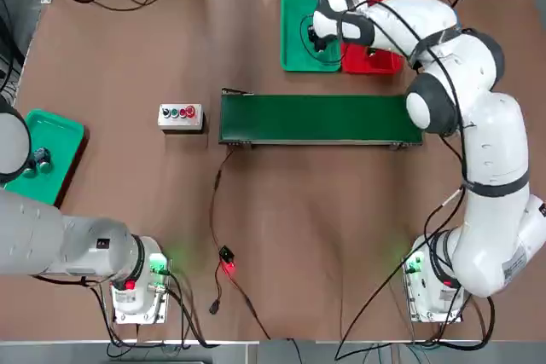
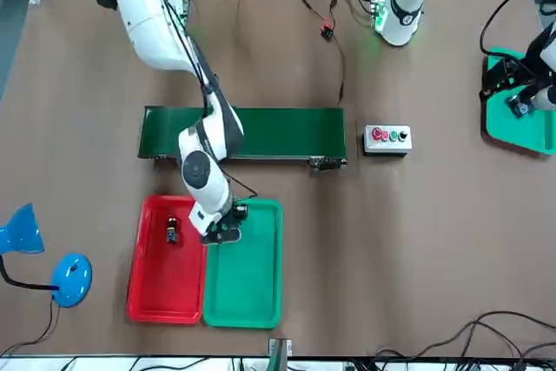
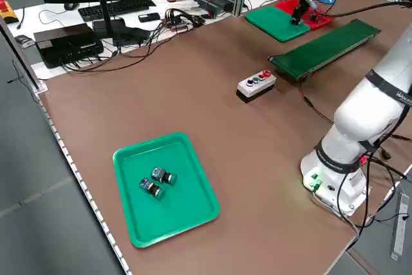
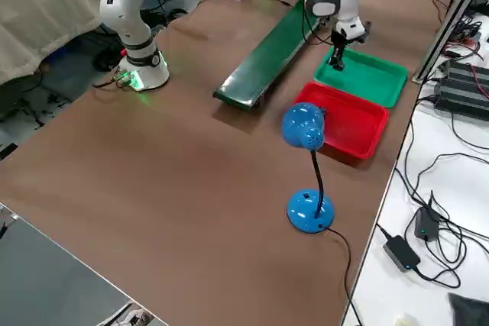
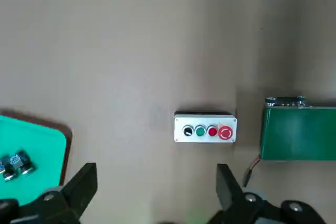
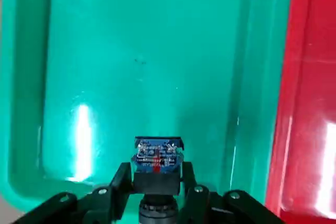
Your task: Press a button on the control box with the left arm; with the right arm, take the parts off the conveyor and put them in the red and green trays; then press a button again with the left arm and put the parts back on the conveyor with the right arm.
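My right gripper [image 6: 156, 176] is shut on a small dark part [image 6: 157, 161] with a blue label; its cap colour is hidden. It is low in the green tray [image 2: 248, 293], at the corner nearest the conveyor [image 1: 320, 118], whose belt is bare. Whether the part touches the tray floor I cannot tell. Another small part [image 2: 172, 232] lies in the red tray [image 2: 161, 288] beside it. The left gripper [image 5: 157, 192] hangs open and holds nothing, high over the table's left edge by a teal tray [image 1: 53, 155]. The control box [image 1: 181, 116] stands off the conveyor's left end.
Two small pieces [image 3: 158, 181] lie in the teal tray [image 3: 164, 191]. A blue desk lamp [image 2: 61, 271] stands near the red tray. A black cable with a red-lit plug [image 1: 226, 263] runs from the conveyor toward the arms' bases. Cables and equipment crowd the far edge.
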`<state>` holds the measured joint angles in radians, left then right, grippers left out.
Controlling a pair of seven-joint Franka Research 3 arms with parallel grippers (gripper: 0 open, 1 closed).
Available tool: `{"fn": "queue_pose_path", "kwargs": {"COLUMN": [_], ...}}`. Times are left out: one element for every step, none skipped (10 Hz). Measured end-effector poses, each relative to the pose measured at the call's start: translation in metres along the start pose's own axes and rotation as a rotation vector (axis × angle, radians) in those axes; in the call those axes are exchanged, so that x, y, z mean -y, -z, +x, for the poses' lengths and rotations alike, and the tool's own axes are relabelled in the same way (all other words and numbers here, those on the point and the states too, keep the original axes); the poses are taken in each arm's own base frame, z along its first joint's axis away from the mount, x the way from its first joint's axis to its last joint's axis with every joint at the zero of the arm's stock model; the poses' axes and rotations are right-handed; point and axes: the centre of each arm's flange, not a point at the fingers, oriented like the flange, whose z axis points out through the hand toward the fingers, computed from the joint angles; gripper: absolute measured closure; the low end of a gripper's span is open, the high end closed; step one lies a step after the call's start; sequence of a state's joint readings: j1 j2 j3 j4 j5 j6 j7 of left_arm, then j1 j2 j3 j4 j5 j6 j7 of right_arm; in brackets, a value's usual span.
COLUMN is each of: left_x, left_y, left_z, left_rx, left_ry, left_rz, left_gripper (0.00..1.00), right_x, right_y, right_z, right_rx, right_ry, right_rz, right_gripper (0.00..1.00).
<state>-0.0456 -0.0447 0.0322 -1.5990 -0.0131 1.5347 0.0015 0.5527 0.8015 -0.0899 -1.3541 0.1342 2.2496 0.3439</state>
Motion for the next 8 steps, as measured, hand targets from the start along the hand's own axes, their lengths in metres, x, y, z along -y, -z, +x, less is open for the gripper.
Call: {"fn": "queue_pose_path", "kwargs": {"left_x": [0.000,0.000,0.000,0.000,0.000,0.000,0.000,0.000], "left_y": [0.000,0.000,0.000,-0.001,-0.001,-0.001,-0.001,-0.001], "left_z": [0.000,0.000,0.000,0.000,0.000,0.000,0.000,0.001], "left_rx": [0.000,0.001,0.001,0.002,0.002,0.002,0.002,0.003], "left_ry": [0.000,0.000,0.000,0.000,0.000,-0.001,0.000,0.000], "left_rz": [0.000,0.000,0.000,0.000,0.000,0.000,0.000,0.000], "left_gripper": [0.00,0.00,0.00,0.00,0.00,0.00,0.00,0.00], "right_x": [0.002,0.007,0.018,0.030,0.040,0.048,0.054,0.058], "right_y": [0.022,0.044,0.063,0.077,0.081,0.080,0.074,0.063], "right_z": [-0.003,-0.012,-0.024,-0.039,-0.057,-0.075,-0.093,-0.111], "right_rx": [0.039,0.093,0.126,0.140,0.157,0.170,0.165,0.153], "right_ry": [0.003,0.010,0.021,0.034,0.049,0.058,0.065,0.067], "right_rz": [-0.007,-0.017,-0.022,-0.024,-0.028,-0.033,-0.032,-0.030], "right_gripper": [0.56,0.56,0.56,0.56,0.56,0.56,0.56,0.56]}}
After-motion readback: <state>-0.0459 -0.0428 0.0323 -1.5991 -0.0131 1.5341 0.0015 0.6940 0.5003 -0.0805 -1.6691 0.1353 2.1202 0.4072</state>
